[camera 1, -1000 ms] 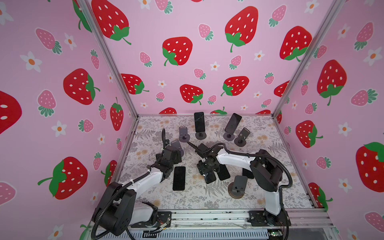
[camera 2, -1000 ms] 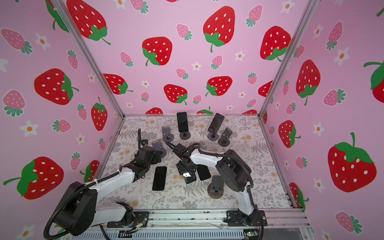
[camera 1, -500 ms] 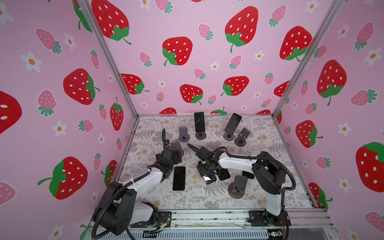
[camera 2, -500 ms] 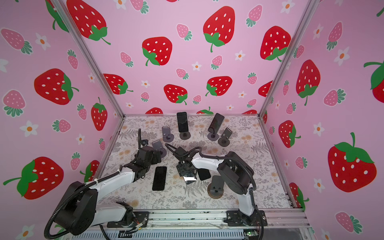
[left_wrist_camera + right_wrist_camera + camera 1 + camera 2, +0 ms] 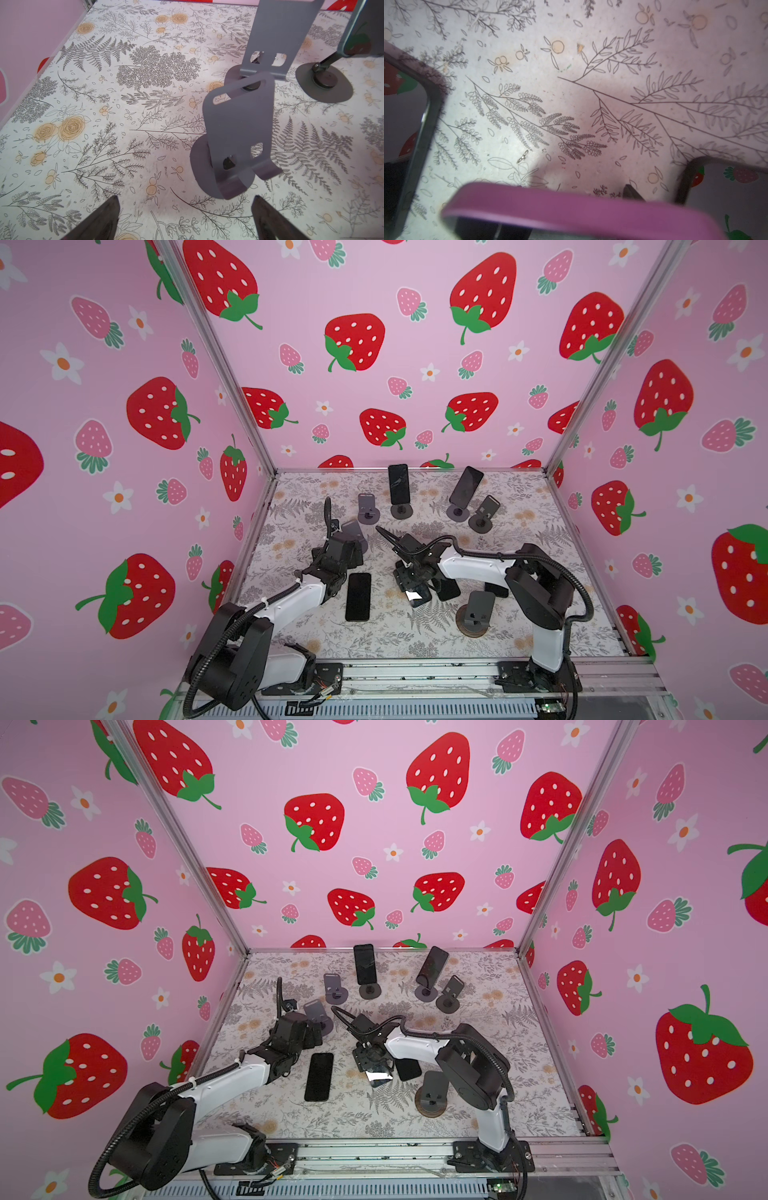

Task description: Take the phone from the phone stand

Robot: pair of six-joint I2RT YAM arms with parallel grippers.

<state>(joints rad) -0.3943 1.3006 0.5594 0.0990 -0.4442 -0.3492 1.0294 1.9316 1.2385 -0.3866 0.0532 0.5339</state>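
Low at centre of a top view, gripping the phone (image 5: 417,596) in the clenched right hand (image 5: 409,583), tilted and low over the counter (image 5: 415,639), just left of the empty front stand (image 5: 478,610). Level it, lower onto the bare patch between the two flat phones (image 5: 358,596), then release without overlapping either. Higher left, keep the released left hand (image 5: 185,220) parked before a bare grey stand (image 5: 239,133). Farthest up, leave the propped phones (image 5: 399,484) alone.

The held phone (image 5: 571,207) is a blurred purplish band in the right wrist view, covering most of the right gripper (image 5: 412,584); two flat phones (image 5: 406,128) there run off the frame. Left wrist view crops a mounted phone (image 5: 363,27) and the fingertips of the left gripper (image 5: 185,199).
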